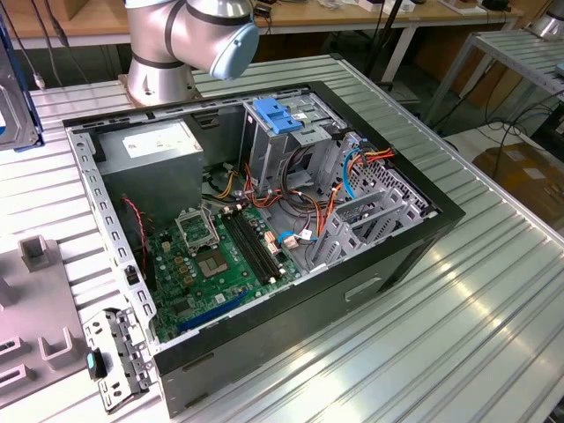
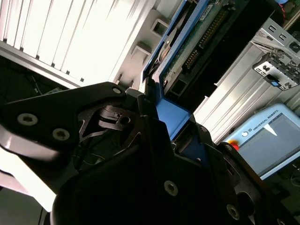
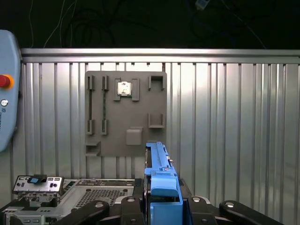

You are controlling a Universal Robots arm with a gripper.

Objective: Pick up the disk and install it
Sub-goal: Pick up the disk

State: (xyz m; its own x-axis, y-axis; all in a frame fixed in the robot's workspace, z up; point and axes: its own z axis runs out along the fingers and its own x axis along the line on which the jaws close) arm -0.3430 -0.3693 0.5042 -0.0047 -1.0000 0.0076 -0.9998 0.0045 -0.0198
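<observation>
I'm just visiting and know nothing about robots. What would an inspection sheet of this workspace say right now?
Surface: ribbed metal table carrying an open computer case.
Job's things: the disk, blue-railed, held edge-on outside the case.
Clutter: grey fixture board lying on the table; small bracket beside the case.
Grippers: gripper shut on the disk.
Cables: red, orange and blue wires loose inside the case.
Surroundings: control pendant with a red button; workbenches behind the table.
</observation>
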